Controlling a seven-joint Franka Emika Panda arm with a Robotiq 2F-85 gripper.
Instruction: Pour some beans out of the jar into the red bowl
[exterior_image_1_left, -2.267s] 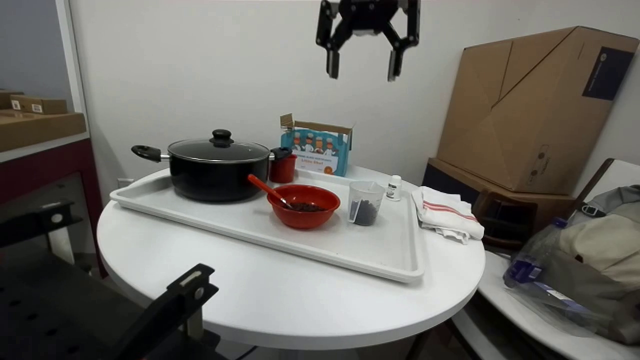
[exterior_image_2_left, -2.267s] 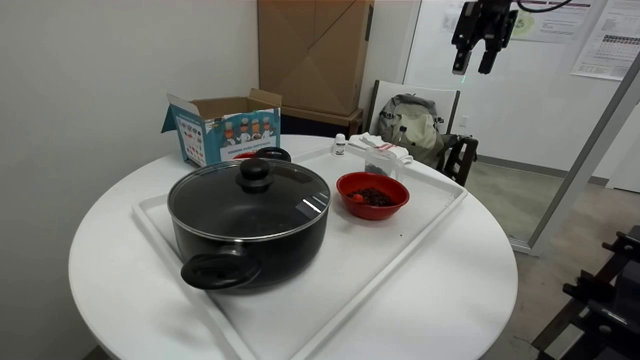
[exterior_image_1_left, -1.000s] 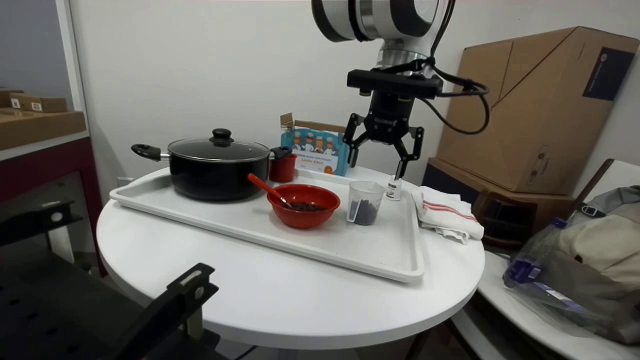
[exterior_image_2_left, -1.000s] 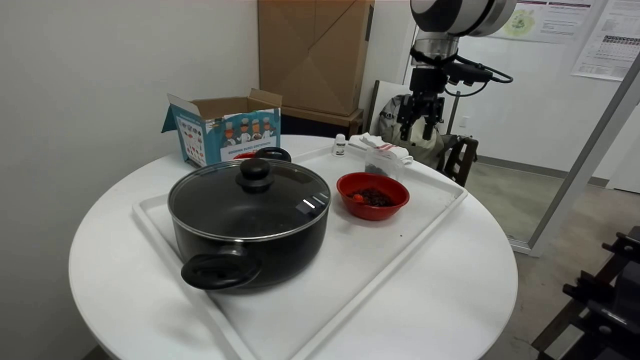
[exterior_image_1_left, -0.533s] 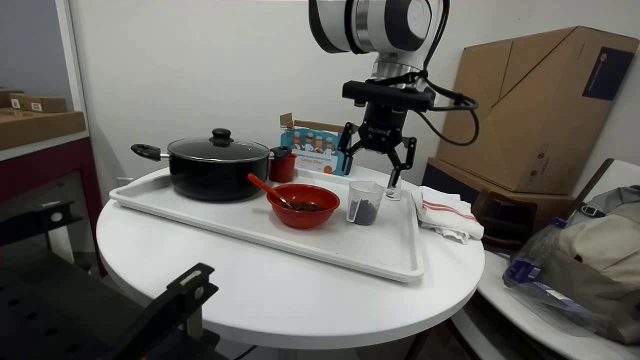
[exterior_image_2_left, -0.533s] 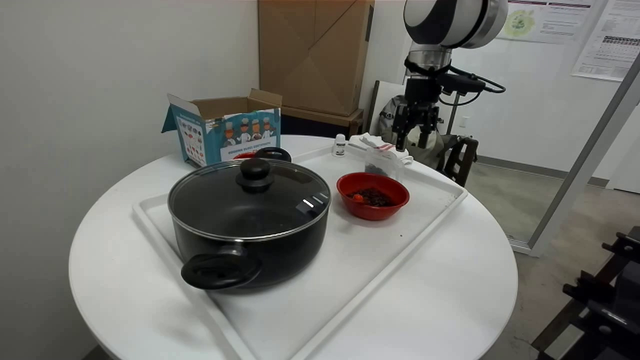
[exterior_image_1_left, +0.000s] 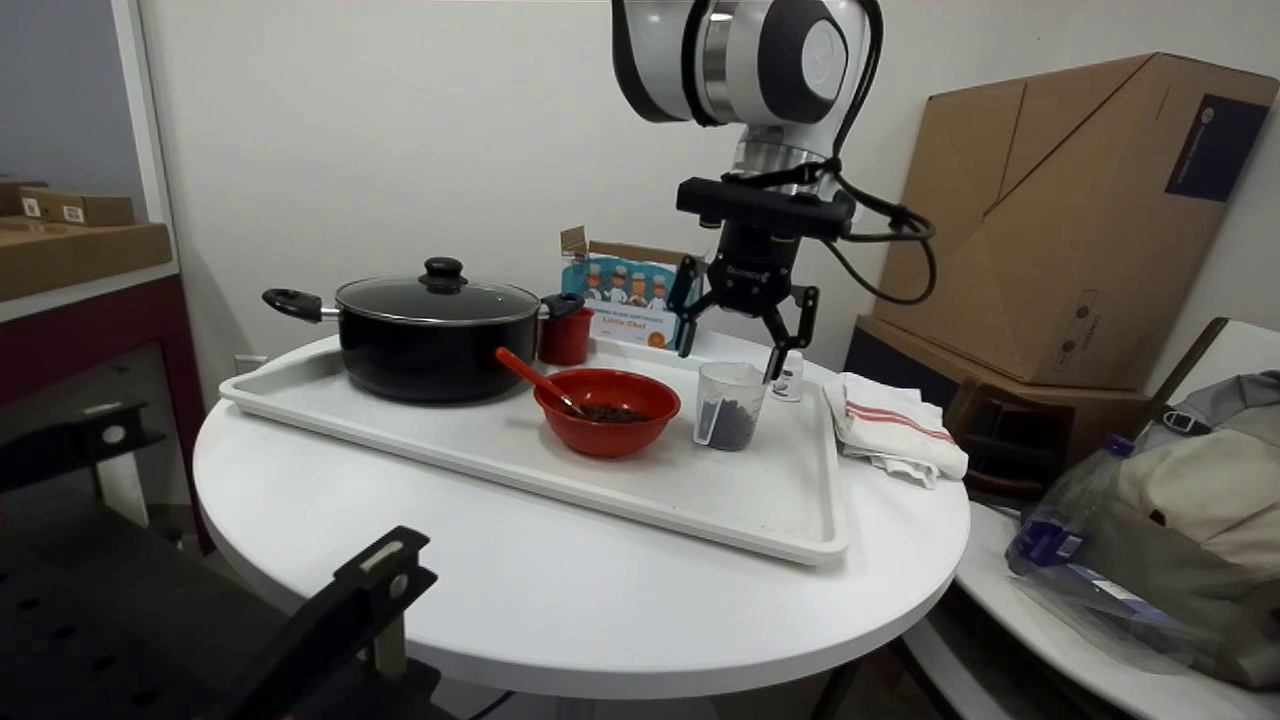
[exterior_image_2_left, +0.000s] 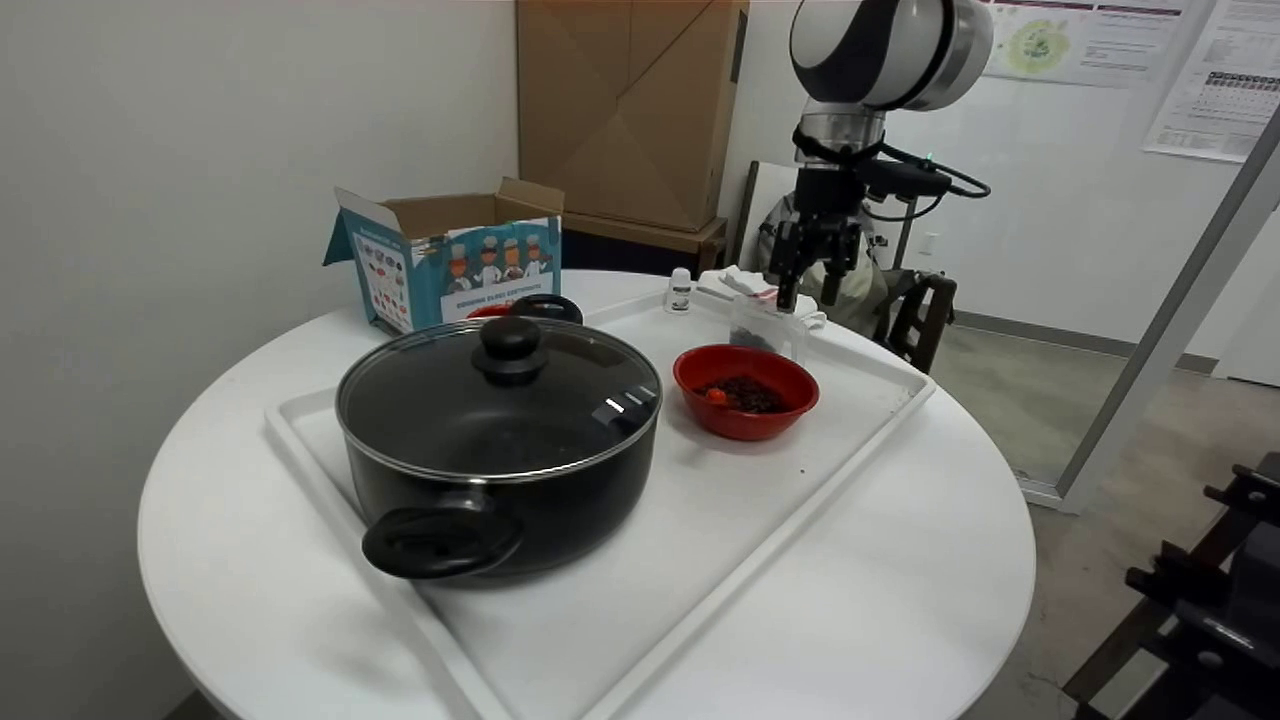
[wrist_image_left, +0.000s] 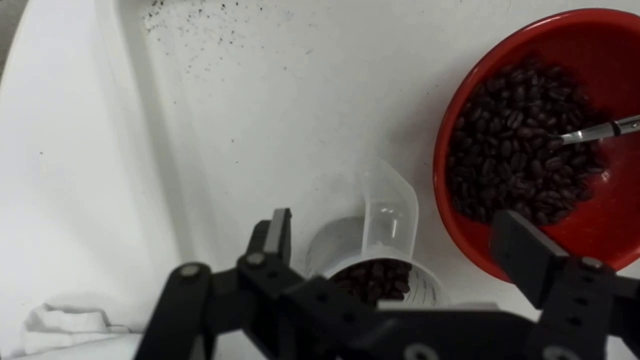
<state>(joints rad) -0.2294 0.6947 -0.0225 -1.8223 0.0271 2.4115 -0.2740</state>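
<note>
Your gripper (exterior_image_1_left: 730, 357) hangs over the jar (exterior_image_1_left: 722, 388) with its fingers (wrist_image_left: 525, 255) spread wide; in an exterior view one fingertip overlaps the jar's rim, and you cannot tell whether they touch; the jar, a clear cup with a handle, stands upright on the tray (exterior_image_1_left: 770, 500), toward the tray's right-hand edge as that view shows it; dark beans (wrist_image_left: 375, 277) lie inside it. From the same view, you have the red bowl (exterior_image_1_left: 605, 440) just left of the jar and nearer the tray's front edge; it holds beans too, and a red-handled spoon (exterior_image_1_left: 530, 375) leans on its rim; the lidded black pot (exterior_image_1_left: 440, 360) stands toward the tray's left-hand end, with a red cup (exterior_image_1_left: 566, 340) just behind its right side; the teal box (exterior_image_1_left: 635, 318) stands past the tray's back edge, close to the far edge of the white table (exterior_image_1_left: 560, 610); a white bottle (exterior_image_1_left: 790, 384) stands by the tray's back right corner; a folded towel (exterior_image_1_left: 890, 425) lies at the table's right-hand edge; in your wrist view, dark specks (wrist_image_left: 231, 42) scatter by a tray corner.
</note>
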